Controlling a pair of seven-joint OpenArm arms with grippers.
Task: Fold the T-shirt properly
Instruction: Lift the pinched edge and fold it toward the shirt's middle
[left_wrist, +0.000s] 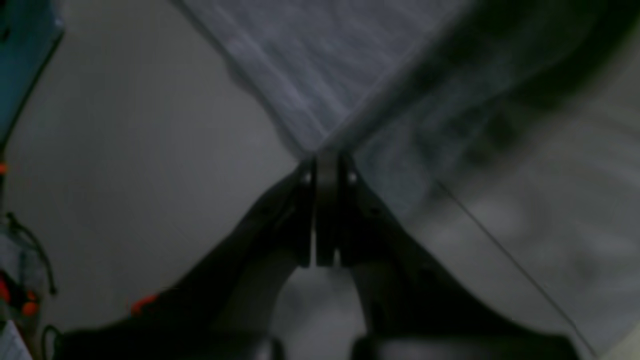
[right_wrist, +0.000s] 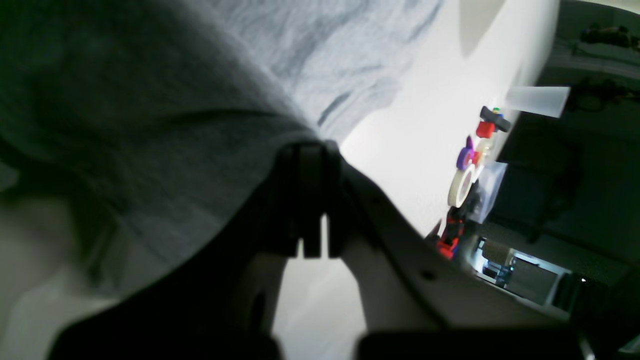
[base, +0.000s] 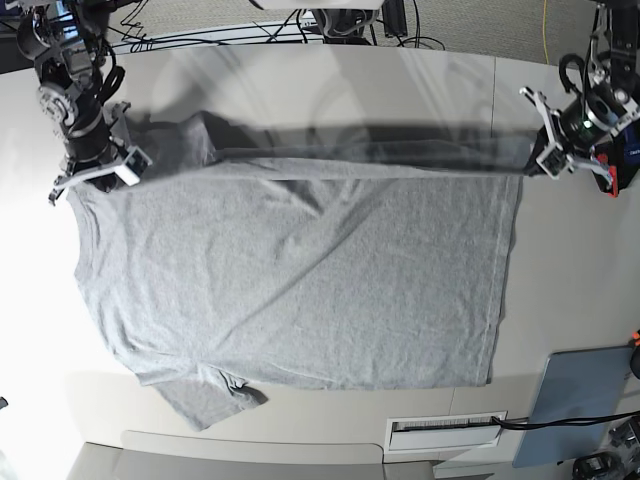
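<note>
Base looks down, whole worktop; wrist views closer, along fingers (left_wrist: 327, 200), each overlapping base's cloth (base: 320, 270).

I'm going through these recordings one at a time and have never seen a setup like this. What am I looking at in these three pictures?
This is a robot with two arms. The base view shows the work surface, with one arm at each side. On that view's right is the left gripper; on its left is the right gripper. The other two pictures come from cameras on the wrists, looking along each gripper's dark fingers.

A large grey T-shirt lies spread over the table. Both grippers are shut on it, one towards each side, and the edge between them looks drawn taut and partly raised. The left wrist view is dim and blurred. The right wrist view also catches a roll of tape beyond the shirt.
</note>
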